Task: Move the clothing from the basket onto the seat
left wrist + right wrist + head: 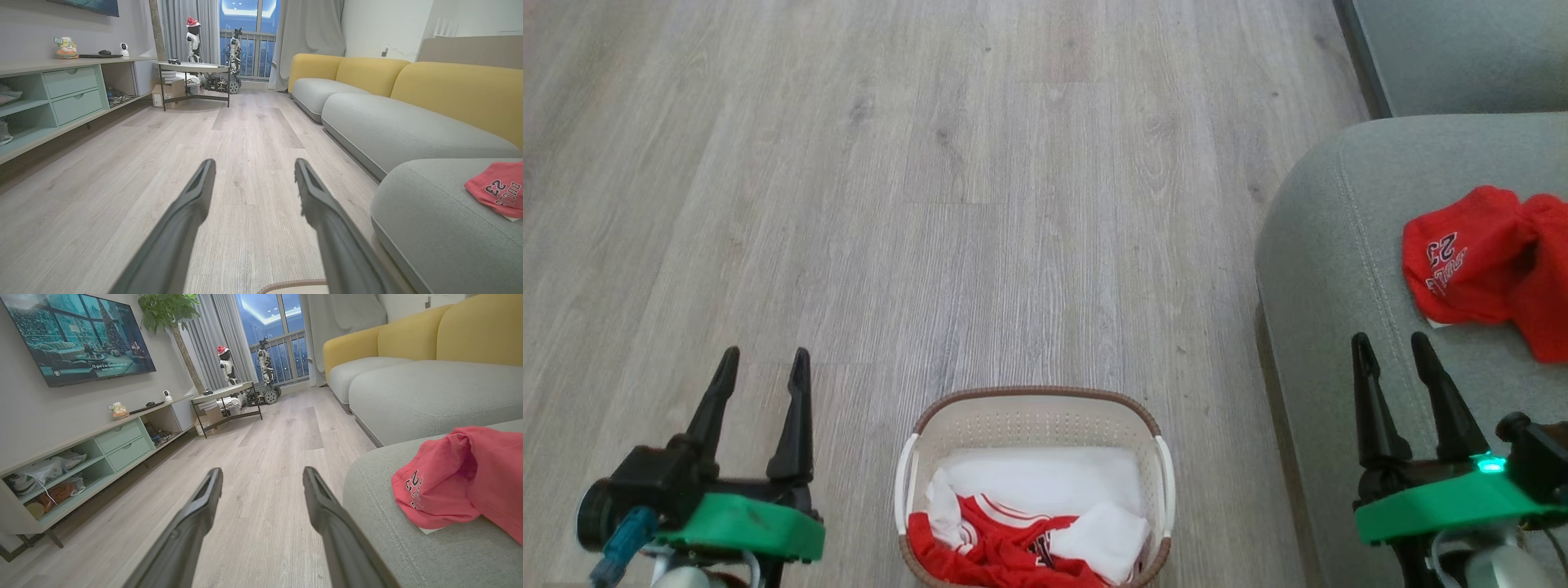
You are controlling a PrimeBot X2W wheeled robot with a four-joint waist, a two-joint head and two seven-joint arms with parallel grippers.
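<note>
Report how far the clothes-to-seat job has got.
Done: red clothing lies on the seat. In hand: nothing; the left gripper and right gripper are open and empty. Left: red and white clothes lie in the basket.

Lower left of head view: left gripper (766, 353). It has two long black fingers (792, 425), broad at the base and tapering to points, set in a black block housing (654, 482). Under it is a bright green plastic mount (743, 527), with a teal-blue connector plug (625, 535) at its far left.

Lower right: right gripper (1390, 336), same black tapered fingers. Its matching green mount (1445, 502) carries a lit green indicator light (1491, 465), with a black rounded knob (1515, 426) beside it. Pale grey forearm (1503, 567) at the bottom edge.

Wrist views: fingers read matte dark grey, with a recessed channel along the inner face.
</note>
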